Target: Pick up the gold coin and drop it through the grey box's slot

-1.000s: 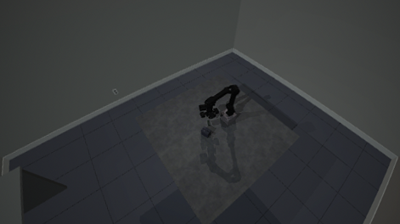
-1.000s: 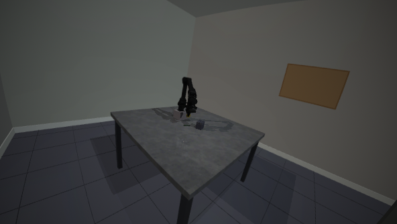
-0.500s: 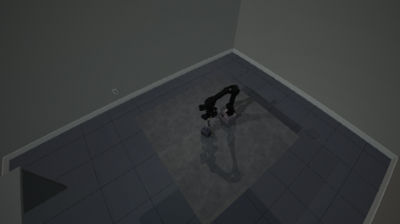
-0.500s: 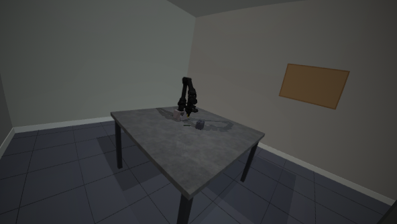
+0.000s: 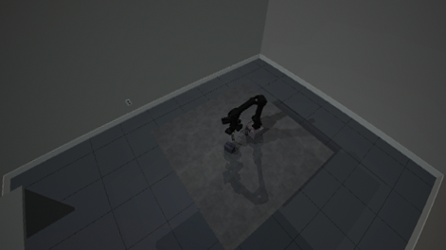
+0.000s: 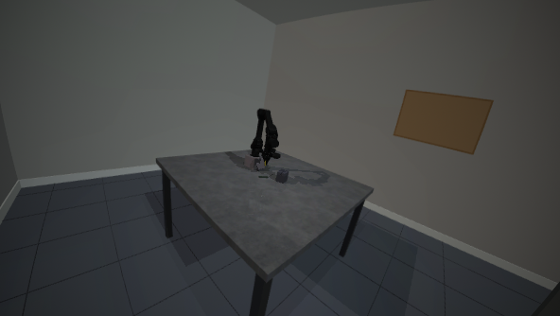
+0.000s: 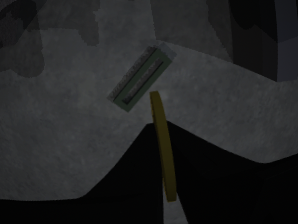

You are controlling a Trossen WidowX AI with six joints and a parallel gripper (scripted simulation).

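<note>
Gold coin (image 5: 232, 137) (image 7: 164, 147) | clamped edge-on in pincer (image 5: 232, 132) (image 6: 266, 161) (image 7: 157, 131) | above table (image 5: 199, 160) (image 6: 265, 213) (image 7: 65, 135), out of green holder (image 6: 263, 177) (image 7: 142, 80)

The desk (image 5: 194, 161) (image 6: 265, 203) looks like mottled matt stone or concrete, while the coin (image 7: 164, 145) looks like smooth, dull metal.

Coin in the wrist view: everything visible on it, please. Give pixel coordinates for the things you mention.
The coin (image 7: 163, 147) is gold-yellow, thin, smooth and metallic-looking, seen nearly edge-on as a narrow, slightly curved band. It is held between the fingers of the gripper (image 6: 266, 161) (image 7: 165, 150), its far end sticking out past them. It is clear of the green holder (image 7: 141, 78). Face markings cannot be seen.
</note>
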